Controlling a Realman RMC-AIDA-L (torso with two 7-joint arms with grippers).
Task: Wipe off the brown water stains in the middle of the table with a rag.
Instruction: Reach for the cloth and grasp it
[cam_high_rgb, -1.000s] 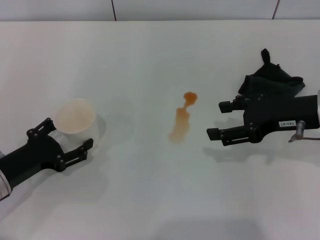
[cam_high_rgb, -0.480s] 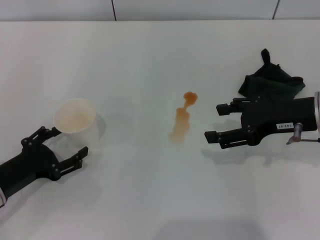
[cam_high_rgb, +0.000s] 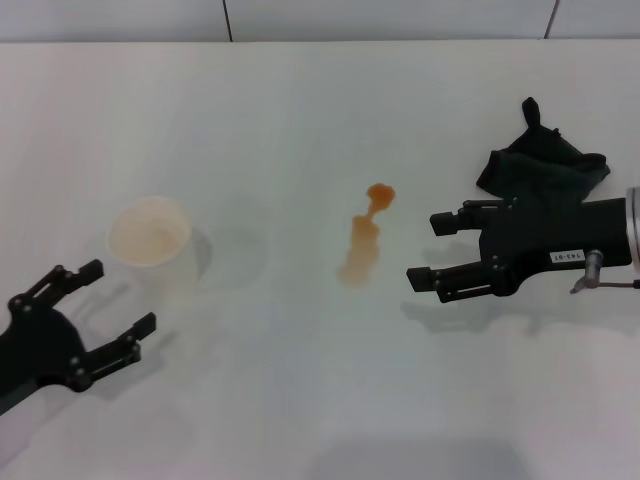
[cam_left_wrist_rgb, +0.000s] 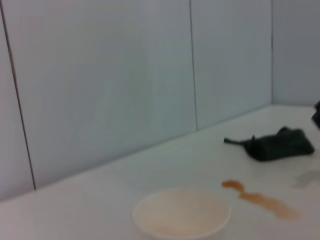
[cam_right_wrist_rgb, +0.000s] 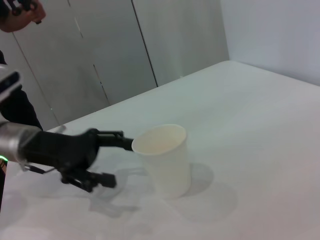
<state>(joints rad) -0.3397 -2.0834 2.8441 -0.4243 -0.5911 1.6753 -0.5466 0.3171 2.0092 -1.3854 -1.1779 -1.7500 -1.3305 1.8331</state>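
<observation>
White and glossy, the surface (cam_high_rgb: 300, 120) should let liquid slide rather than soak in, so we judge one firm pass of cloth will lift most of the spill.

Going left to right: our left hand (cam_high_rgb: 88, 310) sits low at the near left corner, fingers spread and empty, just beside but not touching the pale paper cup (cam_high_rgb: 152, 243). That cup stands upright, looks light and easy to tip, and lies well apart from the spill, so we do not expect it to block the wipe.

In the middle lie the brown water stains (cam_high_rgb: 364, 238), a thin translucent orange-brown streak with a small blob at its far end. It is shallow and could smear wider if we drag the cloth loosely.

Next comes our right hand (cam_high_rgb: 437, 252), fingers spread, holding nothing, pointing toward the streak and hovering between it and the cloth.

Farthest right, partly behind that hand, is the rag (cam_high_rgb: 545, 165), a crumpled black fabric heap with one corner sticking up at its far side. It looks soft, limp and light; it will fold and droop when lifted. We judge the best hold is a pinch into the bunched middle, so enough cloth hangs below to press flat. The right hand must back away from the stain to reach it; nothing else stands between them.
</observation>
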